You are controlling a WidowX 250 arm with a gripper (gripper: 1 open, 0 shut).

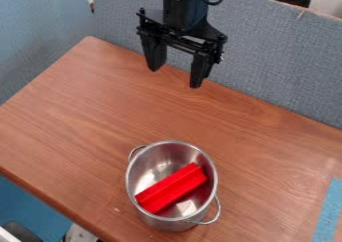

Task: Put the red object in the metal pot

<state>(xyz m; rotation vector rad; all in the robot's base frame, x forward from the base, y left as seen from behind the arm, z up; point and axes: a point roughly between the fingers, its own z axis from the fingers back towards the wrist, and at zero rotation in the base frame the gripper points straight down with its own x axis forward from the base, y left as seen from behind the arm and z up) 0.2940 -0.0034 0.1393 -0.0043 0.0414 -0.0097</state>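
- Pot first: metal pot (173, 185) sits near the front edge of the wooden table (80, 96), toward its front right corner, upright, no lid, one loop handle visible on the near right side.
- Red object (175, 188) lies inside the pot, flat-ish and slanted across the bottom, one end low at the near left, other end up against the far right wall. Fully within the rim, nothing sticking over it.
- Middle of the table is bare wood between pot and arm.
- Gripper (178, 61) hangs over the far edge of the table, well apart from the pot, pointing down, jaws spread wide, nothing between them.
- Behind it: grey-blue partition (287, 61) along the far side.
- Step, my read: placement looks done; block is released and in the pot, arm clear.
- Next move, if any: nothing to grasp. Just keep the arm away from the pot so it doesn't get knocked; small pot near the edge would slide or tip easily.
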